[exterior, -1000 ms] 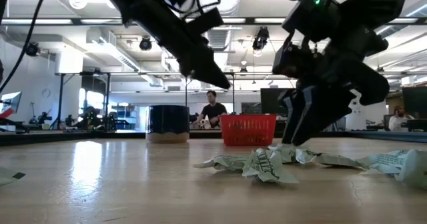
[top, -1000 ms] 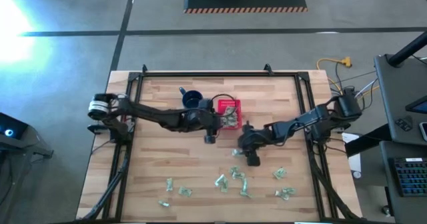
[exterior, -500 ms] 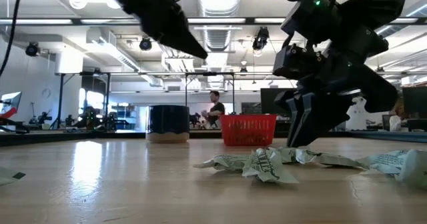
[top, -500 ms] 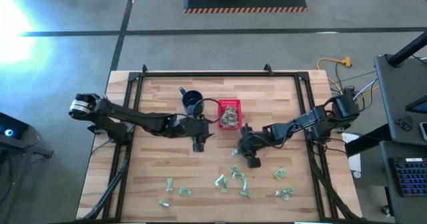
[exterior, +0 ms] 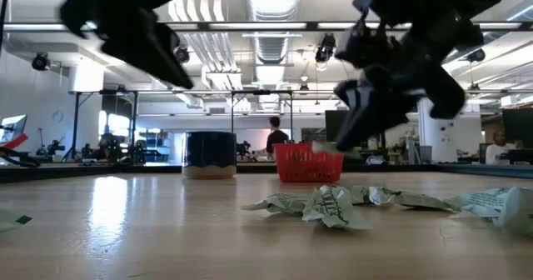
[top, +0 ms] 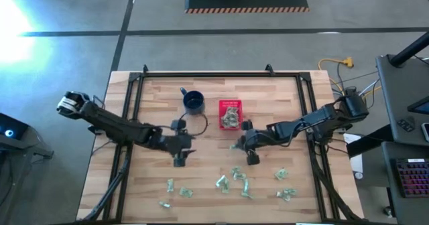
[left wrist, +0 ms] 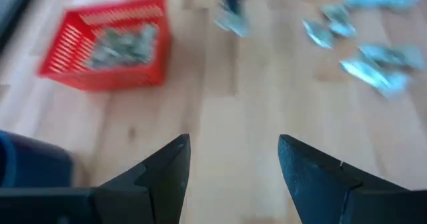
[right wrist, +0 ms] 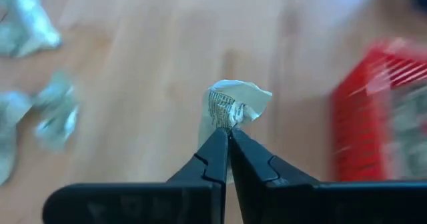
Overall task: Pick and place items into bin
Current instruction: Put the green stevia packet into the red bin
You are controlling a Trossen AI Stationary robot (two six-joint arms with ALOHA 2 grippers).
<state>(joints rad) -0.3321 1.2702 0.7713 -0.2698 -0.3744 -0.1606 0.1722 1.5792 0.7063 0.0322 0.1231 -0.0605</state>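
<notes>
**A:** Looking at what you hold: the right gripper [right wrist: 227,139] has its fingers pinched nearly together on one pale green wrapper [right wrist: 235,104], which sticks out past the tips as a crumpled tuft. I judge it nearly weightless, soft and crinkly. It will not break, but a thin fold can slide out of a light pinch, so the bunched middle is the best place to grip, and that is about where you have it.

**B:** And where does that put me against the red basket [top: 230,113]?

**A:** Your right gripper [top: 251,151] sits just beside the basket, on the side facing the loose wrappers [top: 237,179], with the arm stretched low across the table from the right edge. In the level view it hangs clear of the wood, tilted down toward the basket [exterior: 310,162]. The wrist view shows the basket [right wrist: 387,111] close by on the right, already holding a heap of pieces.

**B:** The other arm?

**A:** Your left gripper [top: 179,153] is well apart from the basket, out past the blue mug [top: 193,102] and nearer the scattered wrappers [left wrist: 373,57]. Its fingers [left wrist: 167,167] stand wide with nothing between them, and they point across bare table toward the basket [left wrist: 107,51].

**B:** Any trouble ahead?

**A:** Probably only this: a piece so light may cling to a finger when you let go, so I would release it well over the basket rather than at its rim.
</notes>
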